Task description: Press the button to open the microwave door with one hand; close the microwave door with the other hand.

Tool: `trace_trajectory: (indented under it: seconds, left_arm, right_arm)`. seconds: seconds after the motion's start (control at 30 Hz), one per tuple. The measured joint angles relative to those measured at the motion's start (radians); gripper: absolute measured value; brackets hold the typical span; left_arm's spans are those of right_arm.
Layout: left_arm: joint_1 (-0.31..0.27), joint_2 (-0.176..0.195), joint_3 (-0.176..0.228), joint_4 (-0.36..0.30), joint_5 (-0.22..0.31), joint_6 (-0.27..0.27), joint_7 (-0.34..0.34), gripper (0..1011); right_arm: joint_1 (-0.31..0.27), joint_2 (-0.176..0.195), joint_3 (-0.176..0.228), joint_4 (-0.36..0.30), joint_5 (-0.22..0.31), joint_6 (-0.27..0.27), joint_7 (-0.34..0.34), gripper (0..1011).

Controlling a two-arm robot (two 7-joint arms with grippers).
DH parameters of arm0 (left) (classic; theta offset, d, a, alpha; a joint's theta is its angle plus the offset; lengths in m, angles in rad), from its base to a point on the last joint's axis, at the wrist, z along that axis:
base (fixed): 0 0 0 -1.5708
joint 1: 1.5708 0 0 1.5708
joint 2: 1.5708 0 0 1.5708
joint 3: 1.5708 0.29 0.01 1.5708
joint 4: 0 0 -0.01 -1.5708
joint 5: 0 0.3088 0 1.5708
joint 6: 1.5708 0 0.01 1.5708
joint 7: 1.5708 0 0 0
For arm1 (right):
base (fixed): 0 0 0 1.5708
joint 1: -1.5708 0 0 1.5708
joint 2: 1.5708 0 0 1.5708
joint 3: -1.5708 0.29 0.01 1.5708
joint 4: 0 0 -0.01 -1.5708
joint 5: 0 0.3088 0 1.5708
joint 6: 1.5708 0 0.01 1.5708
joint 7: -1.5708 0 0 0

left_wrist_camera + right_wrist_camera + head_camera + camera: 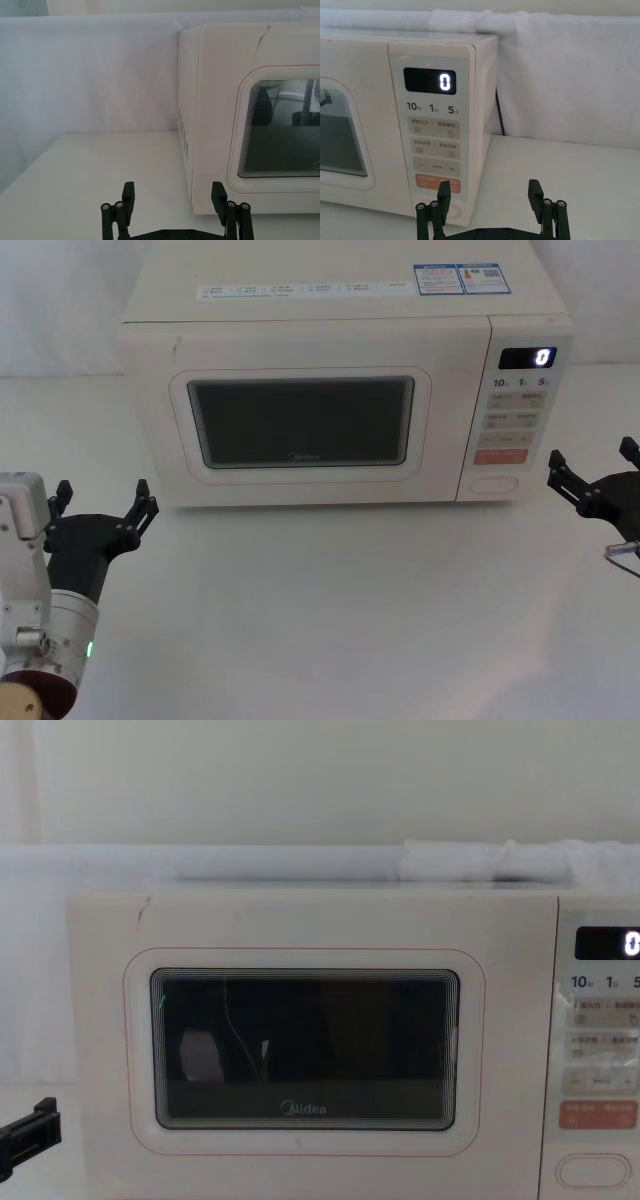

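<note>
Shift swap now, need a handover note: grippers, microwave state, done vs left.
Left gripper: open, empty, hovering off the microwave's left front corner.
Right gripper: open, empty, hovering to the right of the control panel, touching nothing.
Microwave door: shut; display reads 0.
Button: bottom of the panel, not yet pressed.
Done: nothing.
Left: press the button with one gripper so the door opens, then close it with the other.

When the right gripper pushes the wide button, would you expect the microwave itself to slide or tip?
Probably not: the microwave looks broad, boxy and flat on the table. The button sits low, so tipping seems unlikely. A slight slide is possible on the smooth surface. The right gripper is open.
</note>
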Motion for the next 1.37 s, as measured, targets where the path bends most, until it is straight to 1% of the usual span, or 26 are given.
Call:
trace_trajectory:
  seconds: [1.37]
  left_arm:
    - [0.0, 0.0, 0.0, 0.0, 0.0, 0.0, 0.0, 1003]
  right_arm:
    - [0.0, 0.0, 0.0, 0.0, 0.0, 0.0, 0.0, 1002]
